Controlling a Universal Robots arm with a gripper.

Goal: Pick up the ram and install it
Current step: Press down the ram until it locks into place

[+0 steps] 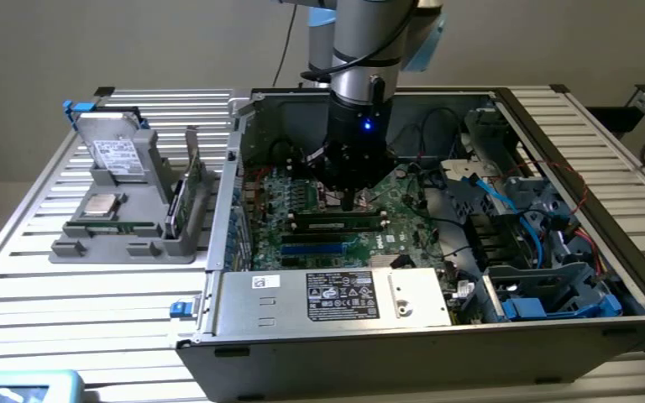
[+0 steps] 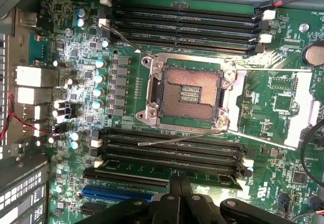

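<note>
Exterior view, front to back. An open computer case (image 1: 412,353) lies on a slatted metal table (image 1: 31,294). Nearest the camera, inside the case, sits a grey power supply (image 1: 334,295) with a printed label on top. Just behind it the green motherboard (image 1: 300,201) begins, with a blue slot (image 1: 317,248) at its near edge.

Behind the blue slot, the ram (image 1: 339,225) stands lengthwise in one of the long black memory slots. It appears as a thin green strip with a pale label. The gripper (image 1: 351,204) points straight down over the middle of the ram, its jaws clenched together and grasping nothing. Its tip is at the ram's upper edge; whether it touches cannot be told. The arm (image 1: 368,42) rises from it out of the picture.

Toward the exterior view's left, beside the case, a grey holder (image 1: 121,227) carries a drive (image 1: 115,155) standing upright.

Wrist view. The closed gripper (image 2: 179,183) is over the ram (image 2: 217,181), which sits in the slot just beside the empty memory slots (image 2: 177,148). Past these lies the open processor socket (image 2: 188,92), and past it a second bank of empty slots (image 2: 187,27).
</note>
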